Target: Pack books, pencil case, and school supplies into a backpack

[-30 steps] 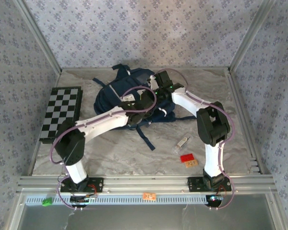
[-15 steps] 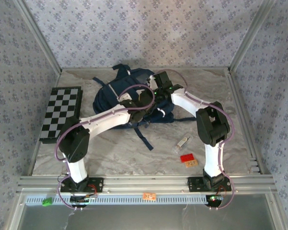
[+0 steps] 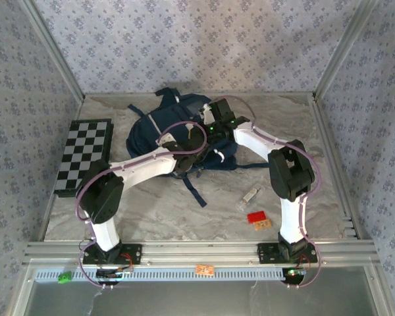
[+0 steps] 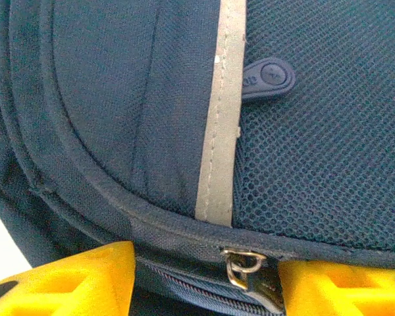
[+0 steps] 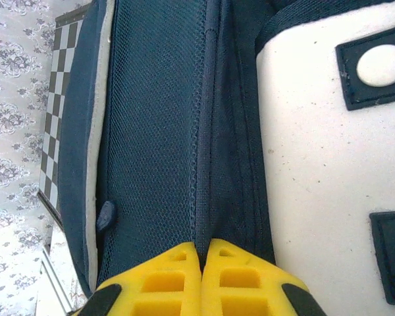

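the backpack (image 3: pixel 159 128) is laid at the far centre, its zip seemingly shut. a seam is pinched by the right gripper (image 5: pixel 203 253). the left gripper (image 4: pixel 205 268) is spread around the zipper pull (image 4: pixel 250 276) — not clamped. the school supplies (image 3: pixel 249 197) lie unpacked, near right — packing is hardly begun.

One backpack (image 3: pixel 145 135), one checkered board (image 3: pixel 85 155), one clear oblong item (image 3: pixel 249 196) and one red card (image 3: pixel 256 216) are counted.

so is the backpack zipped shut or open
Shut where visible: on the backpack, the zip teeth beside the zipper pull look meshed in the left wrist view. Elsewhere, cannot tell.
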Robot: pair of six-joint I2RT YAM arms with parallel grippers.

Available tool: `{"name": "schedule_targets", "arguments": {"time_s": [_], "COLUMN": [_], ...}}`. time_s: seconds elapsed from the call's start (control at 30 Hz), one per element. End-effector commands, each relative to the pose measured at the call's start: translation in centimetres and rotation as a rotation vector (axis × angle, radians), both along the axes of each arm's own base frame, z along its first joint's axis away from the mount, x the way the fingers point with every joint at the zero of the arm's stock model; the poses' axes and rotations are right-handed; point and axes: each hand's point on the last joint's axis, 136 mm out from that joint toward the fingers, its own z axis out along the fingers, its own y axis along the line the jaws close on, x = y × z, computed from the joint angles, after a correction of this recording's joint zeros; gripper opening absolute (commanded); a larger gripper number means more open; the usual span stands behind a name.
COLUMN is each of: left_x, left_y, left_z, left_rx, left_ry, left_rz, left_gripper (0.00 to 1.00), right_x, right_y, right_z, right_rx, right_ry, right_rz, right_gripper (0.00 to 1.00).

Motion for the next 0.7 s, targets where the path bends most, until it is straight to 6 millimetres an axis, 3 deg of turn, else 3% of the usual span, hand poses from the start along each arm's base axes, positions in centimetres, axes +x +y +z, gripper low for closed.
{"name": "schedule_targets", "arguments": {"time_s": [0.0, 0.13, 0.3, 0.4, 0.6, 0.67], "left_x": [-0.6, 0.9, 2.6, 3.2, 2.4, 1.5], "left_y": [3.8, 2.2, 0.5, 0.4, 0.4, 0.2], "left_z": [1.2, 1.7, 0.9, 0.8, 2.2, 2.2], "left_rx": [0.104, 0.091, 0.052, 0.053, 0.040, 0.037], "left_ry": [-0.006, -0.026, -0.011, -0.007, 0.007, 0.036], "left_rz": [0.047, -0.049, -0.099, -0.112, -0.225, -0.313], "left_gripper": [0.49, 0.37, 0.34, 0.21, 0.00, 0.00], "right_x": [0.3, 0.3, 0.2, 0.0, 0.2, 0.4], "right_y": [0.1, 0.4, 0.7, 0.4, -0.7, -1.4], "right_z": [4.5, 4.6, 4.2, 3.9, 4.4, 4.9], "right_rx": [0.067, 0.068, 0.063, 0.042, 0.055, 0.058], "right_ry": [-0.084, -0.088, -0.080, -0.084, -0.092, -0.115], "right_rz": [0.012, 0.014, 0.019, 0.015, 0.016, 0.005], "right_gripper": [0.00, 0.00, 0.00, 0.00, 0.00, 0.00]}}
